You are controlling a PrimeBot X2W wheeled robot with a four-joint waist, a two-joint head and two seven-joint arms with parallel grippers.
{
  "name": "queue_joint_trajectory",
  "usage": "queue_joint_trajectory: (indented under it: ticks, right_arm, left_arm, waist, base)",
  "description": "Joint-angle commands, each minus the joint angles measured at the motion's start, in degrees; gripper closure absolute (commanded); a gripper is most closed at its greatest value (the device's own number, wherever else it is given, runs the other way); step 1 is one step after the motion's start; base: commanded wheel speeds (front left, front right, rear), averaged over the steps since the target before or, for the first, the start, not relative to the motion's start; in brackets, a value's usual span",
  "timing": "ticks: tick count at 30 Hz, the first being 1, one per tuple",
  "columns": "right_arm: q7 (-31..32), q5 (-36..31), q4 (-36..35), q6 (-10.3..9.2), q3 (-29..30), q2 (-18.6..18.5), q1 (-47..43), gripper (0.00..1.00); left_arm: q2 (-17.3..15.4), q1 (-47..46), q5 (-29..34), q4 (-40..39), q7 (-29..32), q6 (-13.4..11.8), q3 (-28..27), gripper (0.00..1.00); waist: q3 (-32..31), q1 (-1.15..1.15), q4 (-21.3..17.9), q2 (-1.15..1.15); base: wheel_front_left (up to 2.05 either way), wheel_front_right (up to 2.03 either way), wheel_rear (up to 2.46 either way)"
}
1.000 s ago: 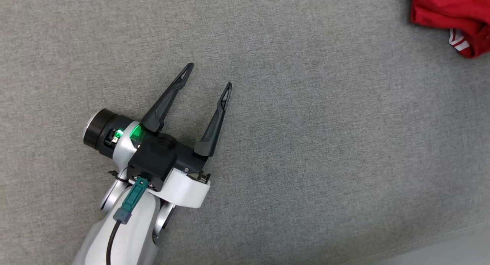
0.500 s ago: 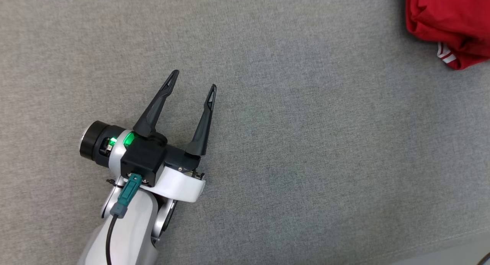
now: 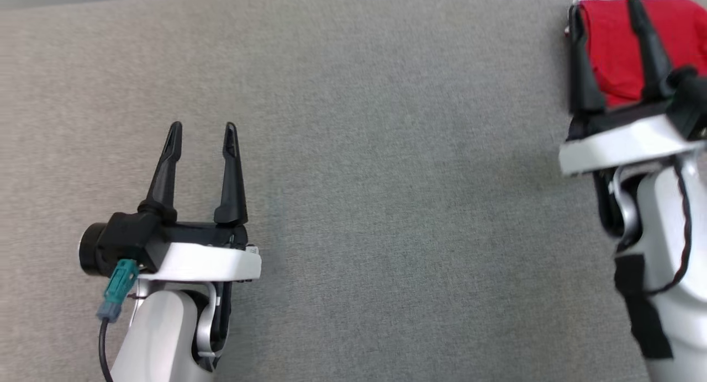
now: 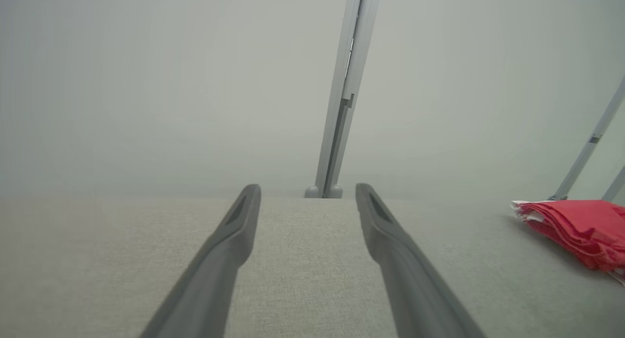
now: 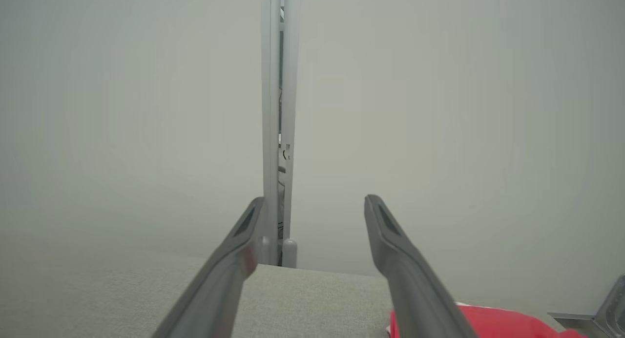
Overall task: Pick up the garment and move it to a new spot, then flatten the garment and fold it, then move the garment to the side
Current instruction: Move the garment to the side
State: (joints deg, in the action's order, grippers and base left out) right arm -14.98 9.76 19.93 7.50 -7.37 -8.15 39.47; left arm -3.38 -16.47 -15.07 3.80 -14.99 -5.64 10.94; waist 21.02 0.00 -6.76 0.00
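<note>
At the lower left of the head view, my left fingers stand released and spread over the bare grey table. At the right edge, my right fingers are also released, with nothing between them. Their tips overlap the red garment, which lies in the upper right corner near the table's far edge.

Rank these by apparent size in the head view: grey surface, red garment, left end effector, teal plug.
1. Surface.
2. Left end effector, nearer the camera.
3. Garment, cropped and partly hidden, so unsure against the end effector.
4. Plug.
</note>
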Motion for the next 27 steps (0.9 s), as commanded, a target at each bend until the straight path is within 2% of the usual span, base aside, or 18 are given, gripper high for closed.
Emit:
queue_joint_trajectory:
  ticks: [1,8,12,18,27]
  right_arm:
    - [-0.3,0.2,-1.9,0.0,0.5,0.5,-3.6,0.0]
    - [-0.3,0.3,-8.4,0.0,0.2,2.4,-13.8,0.0]
    - [-0.3,0.5,-12.0,0.01,2.0,3.6,-20.9,0.0]
    - [-0.3,-1.6,-11.9,0.01,3.7,4.4,-29.5,0.0]
    - [-0.3,-0.5,-10.9,0.0,4.6,4.8,-39.3,0.0]
  left_arm:
    - [-0.1,1.3,0.2,-0.6,-0.2,-0.5,-0.7,0.0]
    - [0.2,4.4,0.6,-3.3,-0.2,0.6,-3.1,0.0]
    - [0.3,7.9,1.5,-4.3,-0.2,2.0,-4.3,0.0]
    - [0.3,13.9,2.4,-3.4,-0.2,4.2,-5.4,0.0]
    - [0.3,20.7,4.3,-2.3,-0.2,6.0,-7.2,0.0]
  waist:
    - [-3.4,0.0,2.5,0.0]
    - [-8.0,0.0,5.3,0.0]
    - [-11.6,0.0,6.5,0.0]
    - [-16.3,0.0,7.2,0.0]
    - [-21.9,0.0,7.6,0.0]
  base:
    - [0.0,0.0,0.0]
    - [0.0,0.0,0.0]
    - [0.0,0.0,0.0]
    - [0.0,0.0,0.0]
    - [0.0,0.0,0.0]
